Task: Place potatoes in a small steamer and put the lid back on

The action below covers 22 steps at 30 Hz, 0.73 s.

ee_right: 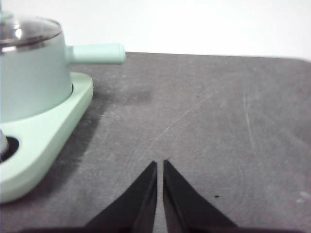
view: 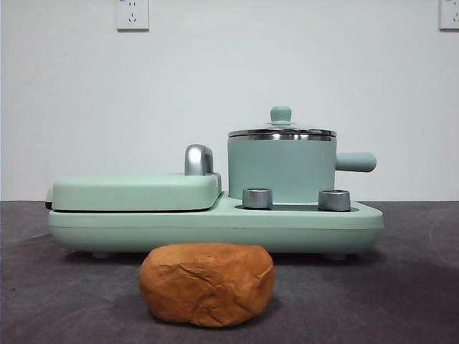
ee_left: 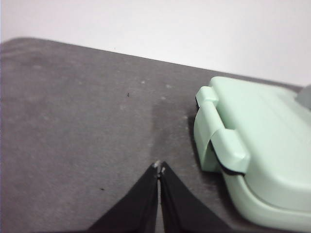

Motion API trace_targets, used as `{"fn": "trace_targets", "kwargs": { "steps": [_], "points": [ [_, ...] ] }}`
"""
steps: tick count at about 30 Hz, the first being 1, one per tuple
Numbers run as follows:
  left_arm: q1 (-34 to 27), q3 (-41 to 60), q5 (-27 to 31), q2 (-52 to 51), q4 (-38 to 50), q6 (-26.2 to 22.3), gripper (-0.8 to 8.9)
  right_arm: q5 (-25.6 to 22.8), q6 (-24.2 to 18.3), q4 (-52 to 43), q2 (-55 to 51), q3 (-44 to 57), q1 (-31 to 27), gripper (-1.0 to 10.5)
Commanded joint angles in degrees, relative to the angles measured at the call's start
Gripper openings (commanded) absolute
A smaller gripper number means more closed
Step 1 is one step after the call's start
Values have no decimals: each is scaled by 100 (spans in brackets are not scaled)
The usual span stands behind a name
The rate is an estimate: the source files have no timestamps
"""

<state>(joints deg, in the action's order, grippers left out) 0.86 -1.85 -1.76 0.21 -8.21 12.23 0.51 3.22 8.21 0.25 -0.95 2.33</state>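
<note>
Front view: bread (view: 206, 284) before lidded steamer (view: 281, 170).

We saw a plain white wall (view: 229, 79) behind the worktop (view: 64, 301), which was dark grey, matte and faintly scuffed. Two white power sockets sat high on the wall, one (view: 132, 13) above the worktop's left part, the other (view: 449, 13) above its right edge. The light was soft and even, with faint shadows.

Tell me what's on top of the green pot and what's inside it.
The glass lid with its green knob sits on the pot, closed. The inside cannot be seen: the pot's wall hides it, and the glass shows only glare. The bread lies on the table in front of the cooker.
</note>
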Motion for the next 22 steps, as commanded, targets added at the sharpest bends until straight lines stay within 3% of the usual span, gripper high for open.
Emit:
{"fn": "trace_targets", "kwargs": {
  "steps": [1, 3, 7, 12, 16, 22],
  "points": [
    [-11, 105, -17, -2, 190, 546, 6, 225, 837, -382, -4, 20, 9, 18],
    [-9, 105, -22, -2, 437, 645, 6, 317, 1150, -872, -4, 20, 17, 18],
    [-9, 22, -337, -2, 1377, 1692, 6, 306, 1729, -1969, -4, -61, 17, 16],
    [-9, -699, -938, 164, 1316, 1821, 6, 367, 2015, -1097, 271, -968, 15, 15],
    [-9, -1622, -1187, 678, 656, 1491, 6, 903, 1510, -295, 977, -1967, 17, 15],
    [-9, -2955, -2328, 1937, -39, 562, 7, 2024, 507, 343, 2391, -3239, 28, 14]
  ]
}}
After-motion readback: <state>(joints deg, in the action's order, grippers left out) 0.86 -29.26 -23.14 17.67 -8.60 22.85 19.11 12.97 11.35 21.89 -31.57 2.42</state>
